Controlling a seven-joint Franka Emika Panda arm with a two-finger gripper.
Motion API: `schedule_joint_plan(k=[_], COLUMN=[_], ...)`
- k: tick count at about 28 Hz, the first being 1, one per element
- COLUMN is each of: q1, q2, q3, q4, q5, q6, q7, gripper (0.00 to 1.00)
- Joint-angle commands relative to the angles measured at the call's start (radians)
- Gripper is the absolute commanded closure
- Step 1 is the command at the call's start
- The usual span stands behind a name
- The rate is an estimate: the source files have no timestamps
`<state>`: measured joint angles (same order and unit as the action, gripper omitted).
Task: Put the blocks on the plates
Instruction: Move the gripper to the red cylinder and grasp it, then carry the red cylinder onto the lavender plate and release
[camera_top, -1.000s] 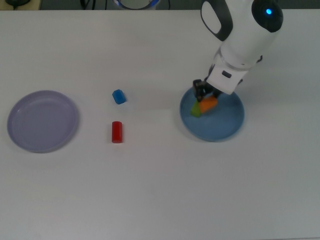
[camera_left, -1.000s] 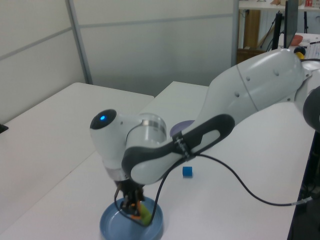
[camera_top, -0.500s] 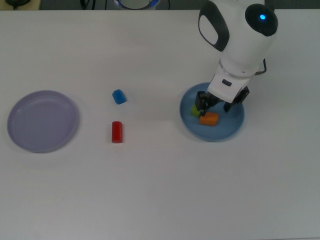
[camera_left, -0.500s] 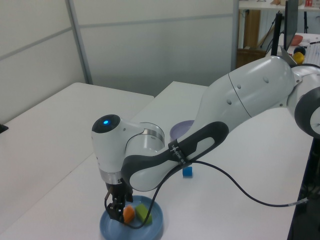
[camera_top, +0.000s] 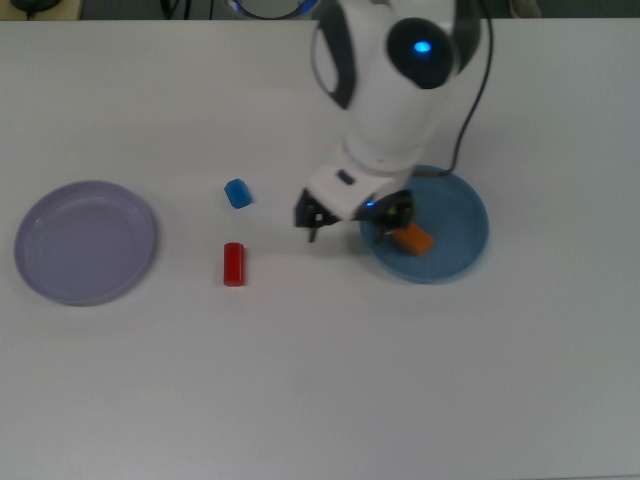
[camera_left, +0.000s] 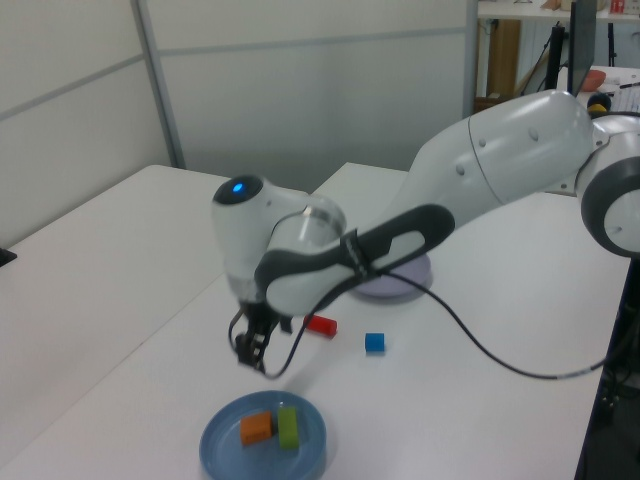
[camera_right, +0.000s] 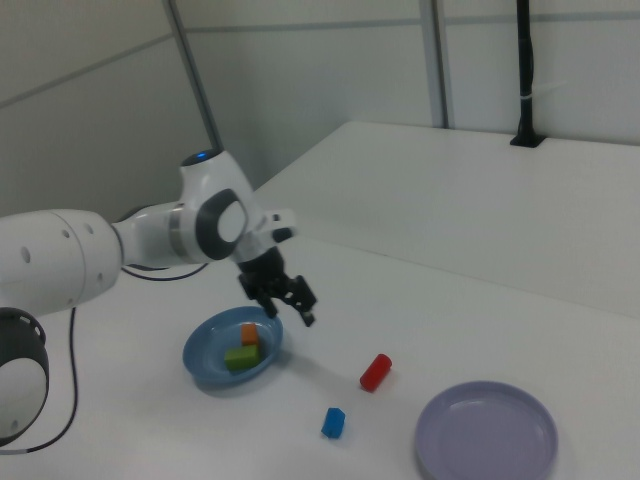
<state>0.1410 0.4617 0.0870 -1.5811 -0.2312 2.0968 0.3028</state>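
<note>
I see the gripper (camera_right: 291, 302) hanging above the bare table (camera_top: 320, 380), its fingers apart and holding nothing. In the top view it sits just right of centre (camera_top: 312, 224), beside the left rim of the blue plate (camera_top: 460, 240).

The orange block (camera_left: 256, 428) and the green block (camera_left: 288, 426) lie side by side inside that plate; in the left view they sit at the bottom of the frame, below the gripper (camera_left: 248, 352).

The red cylinder (camera_top: 233, 264) lies on the table to the left of the gripper in the top view, with the blue block (camera_top: 237, 193) just above it, both well apart from the fingers.

The lavender plate (camera_top: 85, 242) lies at the far left of the top view with nothing on it.
</note>
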Motion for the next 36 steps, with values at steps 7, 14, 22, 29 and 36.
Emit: schedule_joint_plan(k=[7, 14, 22, 29, 36], q1=[-0.113, -0.147, -0.169, -0.184, -0.182], q2=[0.004, 0.090, 0.098, 0.103, 0.103], q3=[-0.035, -0.036, -0.043, -0.043, -0.043], q4=[-0.020, -0.013, -0.013, -0.013, -0.014], q5=[-0.007, -0.016, -0.011, -0.014, -0.013], q6=[-0.024, -0.008, 0.045, 0.046, 0.046], q7=[0.059, 0.062, 0.053, 0.050, -0.004], gripper=[0.00, 0.07, 0.38, 0.71, 0.81])
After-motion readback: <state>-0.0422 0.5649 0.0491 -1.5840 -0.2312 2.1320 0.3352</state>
